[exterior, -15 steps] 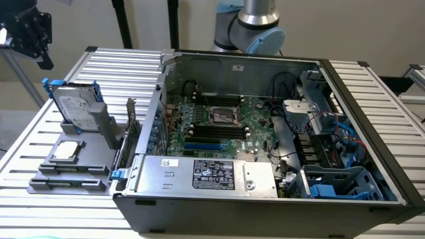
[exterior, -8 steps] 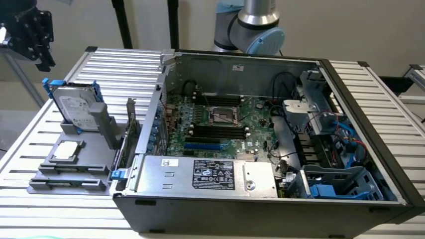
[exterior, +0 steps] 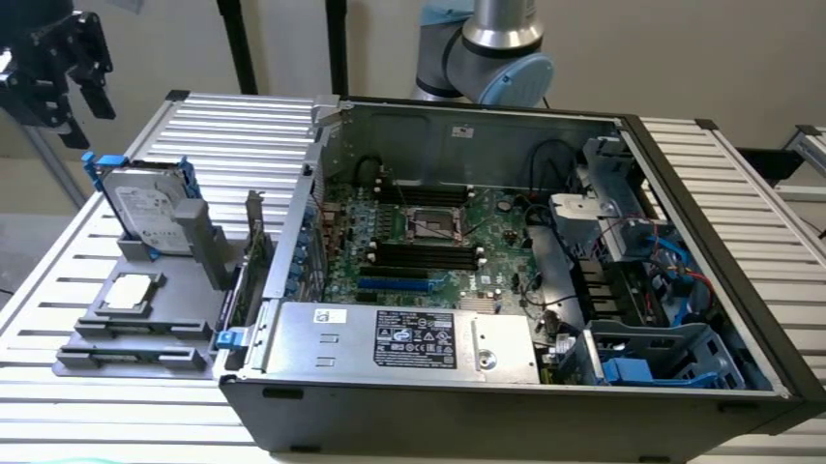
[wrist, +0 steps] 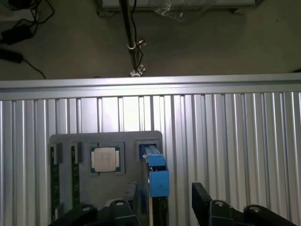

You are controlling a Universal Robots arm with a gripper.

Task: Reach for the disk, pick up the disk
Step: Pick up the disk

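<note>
In the exterior view, the gripper [exterior: 68, 92] is hanging in the air above the worktop's [exterior: 193, 116] corner at the exterior view's left. It is well above the disk [exterior: 149, 208] and is touching nothing. Its black fingers are pointing down with a gap showing between them. The disk is standing upright on its edge in a slot of the grey holder [exterior: 142, 333], its blue frame sticking up at both sides. The holder is sitting on the worktop near the edge at the exterior view's left. A chip [exterior: 133, 290] is lying flat in a recess of the holder, just beside the disk. An open case [exterior: 516, 406] is taking up the middle of the worktop, just beside the holder, and the arm [exterior: 497, 48] is rising behind it.

In the wrist view, the gripper [wrist: 164, 187] is looking straight down on the holder [wrist: 70, 141]. Its fingers [wrist: 202, 200] are standing wide apart, holding nothing. The disk [wrist: 157, 174] is showing edge-on, its blue frame lying in line with the gap between them. The chip [wrist: 105, 159] is sitting beside it on the holder. Beyond the worktop's [wrist: 244, 141] edge, cables [wrist: 19, 33] are lying on the floor.
</note>
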